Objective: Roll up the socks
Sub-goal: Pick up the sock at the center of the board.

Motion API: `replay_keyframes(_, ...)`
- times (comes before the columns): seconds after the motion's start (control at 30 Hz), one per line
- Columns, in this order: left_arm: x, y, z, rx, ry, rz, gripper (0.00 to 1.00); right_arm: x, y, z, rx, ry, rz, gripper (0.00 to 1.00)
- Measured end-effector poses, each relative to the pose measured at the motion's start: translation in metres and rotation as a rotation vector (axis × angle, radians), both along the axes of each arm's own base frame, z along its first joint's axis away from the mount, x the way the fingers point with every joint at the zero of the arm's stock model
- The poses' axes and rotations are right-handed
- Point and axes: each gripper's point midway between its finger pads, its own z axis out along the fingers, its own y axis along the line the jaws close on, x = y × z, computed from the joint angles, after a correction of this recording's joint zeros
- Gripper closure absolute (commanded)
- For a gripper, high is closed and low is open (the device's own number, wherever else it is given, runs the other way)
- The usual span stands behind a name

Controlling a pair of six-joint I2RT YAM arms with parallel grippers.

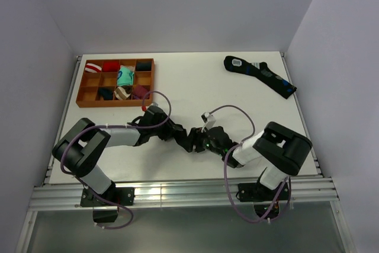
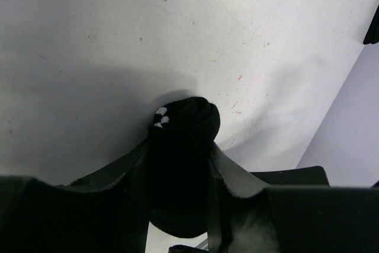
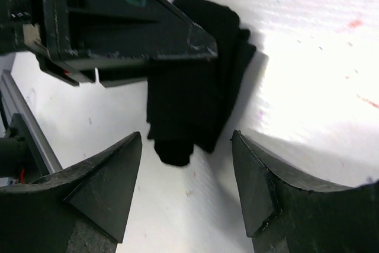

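The black sock (image 2: 188,115) is rolled into a tight bundle, with two white stripes showing at its upper left edge. My left gripper (image 2: 179,153) is shut on it, a finger pressed against each side, just above the white table. In the right wrist view the same sock (image 3: 198,96) hangs below the left gripper's finger (image 3: 130,28). My right gripper (image 3: 186,139) stands open right in front of the sock's lower tip, with nothing between its fingers. From above, the left gripper (image 1: 185,138) and right gripper (image 1: 202,142) meet near the table's front middle.
A wooden compartment tray (image 1: 116,103) with several rolled sock bundles sits at the back left. A longer dark sock with blue marks (image 1: 260,76) lies at the back right. The table's metal front rail (image 1: 177,194) runs under the arm bases.
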Motion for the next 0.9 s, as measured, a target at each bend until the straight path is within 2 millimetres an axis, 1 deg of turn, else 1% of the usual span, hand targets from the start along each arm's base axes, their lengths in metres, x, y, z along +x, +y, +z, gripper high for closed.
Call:
replay_keyframes(0.2,0.0,0.001,0.001,-0.008,-0.009,0.001,1.0,-0.006,-0.021,0.001,-0.052,0.027,-0.048,0.29)
replay_keyframes(0.4,-0.004,0.007,0.002,0.02,-0.024,-0.015,1.0,-0.015,-0.055,0.003,-0.149,0.08,-0.141,0.29)
replay_keyframes(0.57,-0.012,0.02,0.004,0.061,-0.037,-0.044,1.0,-0.017,-0.075,0.027,-0.159,0.056,-0.202,0.26)
replay_keyframes(0.73,-0.016,0.029,0.005,0.101,-0.059,-0.081,1.0,-0.017,-0.086,0.044,-0.175,0.04,-0.234,0.26)
replay_keyframes(0.8,-0.019,0.035,0.007,0.109,-0.071,-0.094,1.0,-0.018,-0.089,0.045,-0.186,0.038,-0.236,0.26)
replay_keyframes(0.9,-0.021,0.044,0.012,0.12,-0.089,-0.103,1.0,-0.021,-0.093,0.042,-0.211,0.044,-0.232,0.25)
